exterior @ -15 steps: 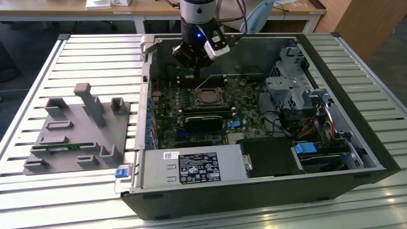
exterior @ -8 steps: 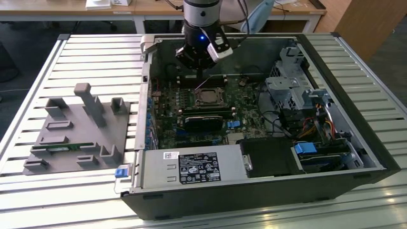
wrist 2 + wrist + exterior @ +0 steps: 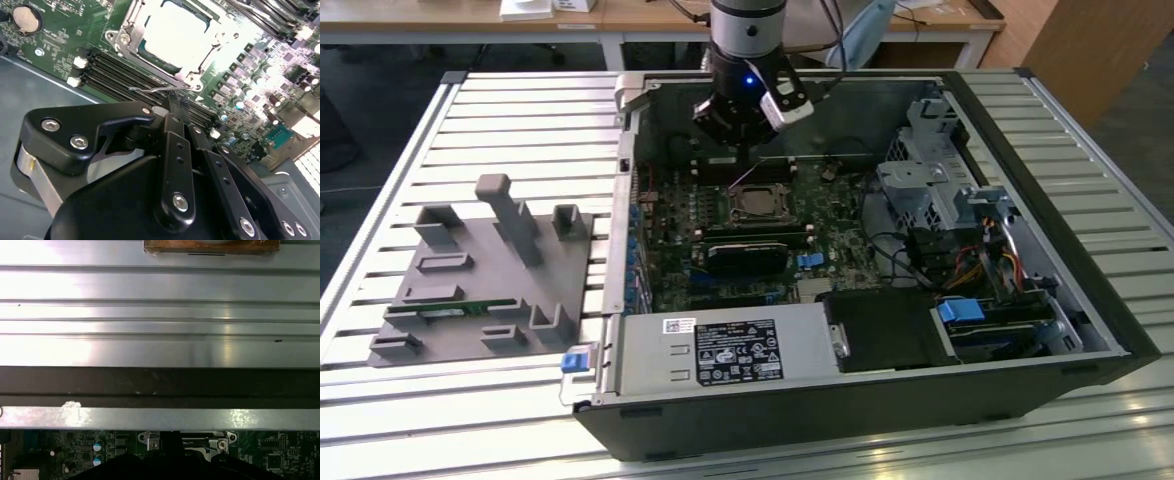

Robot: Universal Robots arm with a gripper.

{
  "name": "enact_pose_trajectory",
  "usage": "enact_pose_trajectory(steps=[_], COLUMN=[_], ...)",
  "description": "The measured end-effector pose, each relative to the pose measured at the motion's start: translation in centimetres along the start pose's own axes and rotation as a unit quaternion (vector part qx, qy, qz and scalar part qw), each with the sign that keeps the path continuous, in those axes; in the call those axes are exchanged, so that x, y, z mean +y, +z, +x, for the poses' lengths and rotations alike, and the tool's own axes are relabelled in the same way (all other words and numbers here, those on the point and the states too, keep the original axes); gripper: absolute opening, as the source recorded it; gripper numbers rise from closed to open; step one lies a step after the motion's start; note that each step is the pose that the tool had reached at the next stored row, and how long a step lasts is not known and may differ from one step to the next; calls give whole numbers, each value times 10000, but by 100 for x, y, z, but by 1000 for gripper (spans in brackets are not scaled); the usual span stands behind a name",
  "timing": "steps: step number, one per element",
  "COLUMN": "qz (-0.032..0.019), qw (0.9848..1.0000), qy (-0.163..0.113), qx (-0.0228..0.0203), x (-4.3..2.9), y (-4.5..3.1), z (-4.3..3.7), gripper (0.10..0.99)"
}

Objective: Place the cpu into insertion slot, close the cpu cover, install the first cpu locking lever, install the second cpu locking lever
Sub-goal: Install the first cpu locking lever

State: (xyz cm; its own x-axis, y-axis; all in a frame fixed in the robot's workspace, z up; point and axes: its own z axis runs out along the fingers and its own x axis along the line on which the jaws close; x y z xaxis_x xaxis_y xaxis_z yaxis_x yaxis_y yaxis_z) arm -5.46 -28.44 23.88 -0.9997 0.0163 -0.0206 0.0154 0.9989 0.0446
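Observation:
The cpu lies in its socket on the green motherboard, its silver top glaring bright; the socket also appears in the exterior view. The cpu cover, a grey metal frame, lies flat around the chip. A thin wire locking lever stands raised, slanting from the socket's corner out over the memory slots. My gripper is shut, its black tips together right at the end of that wire. In the exterior view my gripper hangs just above the socket's far edge, inside the open computer case.
A black card sits nearer than the socket. The power supply and the drive cage bound the board. A grey parts fixture stands on the slatted table at the exterior view's left. The case wall is close by.

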Motion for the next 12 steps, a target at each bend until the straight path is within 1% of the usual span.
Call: enact_pose_trajectory(steps=[4,12], qz=[-1,-1], qw=[10000,10000], qy=[-1,-4], qx=[0,0], x=[16,17], y=[24,61], z=[-67,-146], gripper=[106,106])
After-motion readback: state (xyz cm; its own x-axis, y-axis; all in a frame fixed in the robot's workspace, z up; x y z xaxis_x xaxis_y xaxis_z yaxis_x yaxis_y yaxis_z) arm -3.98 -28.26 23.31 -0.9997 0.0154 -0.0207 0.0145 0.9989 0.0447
